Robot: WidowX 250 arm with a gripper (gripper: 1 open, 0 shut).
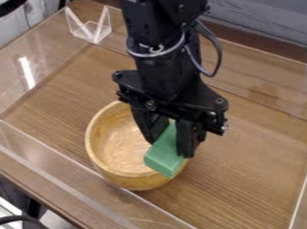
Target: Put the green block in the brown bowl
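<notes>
The green block [166, 157] hangs tilted, its upper end pinched between the black fingers of my gripper [178, 136], which is shut on it. Its lower end hovers just over the right-hand rim of the brown bowl [109, 139]. The bowl is a round light wooden one on the wood-grain table, and its visible inside holds nothing. The black arm rises straight up from the gripper and hides the bowl's far right edge.
A clear plastic wall [69, 189] runs around the table's edge, close to the bowl's front left. A small clear plastic stand [87, 26] sits at the back left. Bare wood tabletop [265, 111] lies to the right of the arm.
</notes>
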